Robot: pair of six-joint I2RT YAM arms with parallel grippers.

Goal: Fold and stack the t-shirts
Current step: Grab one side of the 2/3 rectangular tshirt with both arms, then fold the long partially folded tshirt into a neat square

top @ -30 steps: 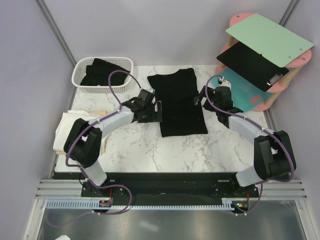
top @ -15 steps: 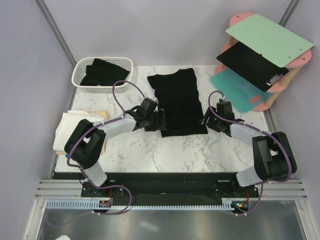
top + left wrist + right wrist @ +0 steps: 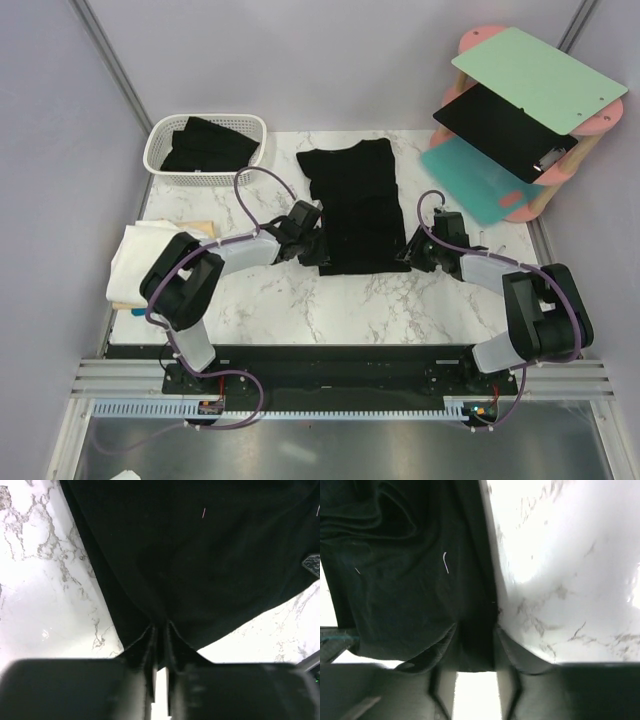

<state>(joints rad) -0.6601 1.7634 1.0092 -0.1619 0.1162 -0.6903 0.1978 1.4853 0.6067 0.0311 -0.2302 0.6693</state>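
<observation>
A black t-shirt (image 3: 358, 200) lies flat on the marble table (image 3: 290, 300), collar at the far end. My left gripper (image 3: 322, 256) is at the shirt's near-left corner. In the left wrist view it (image 3: 161, 630) is shut on the hem of the black cloth (image 3: 200, 555). At the near-right corner sits my right gripper (image 3: 408, 253). In the right wrist view its jaws (image 3: 475, 637) stand partly apart, with the shirt's edge (image 3: 410, 580) lying between them. More black t-shirts (image 3: 205, 145) lie in the basket. White and cream t-shirts (image 3: 140, 258) are piled at the left edge.
A white lattice basket (image 3: 160, 135) stands at the far left. At the far right a pink rack (image 3: 540, 195) holds a green board (image 3: 535, 75), a black board (image 3: 500, 125) and a teal board (image 3: 465, 180).
Both grippers have slid toward the near edge along the shirt's sides to its bottom corners. The left one has shut on the hem and the right one's jaws have narrowed.
</observation>
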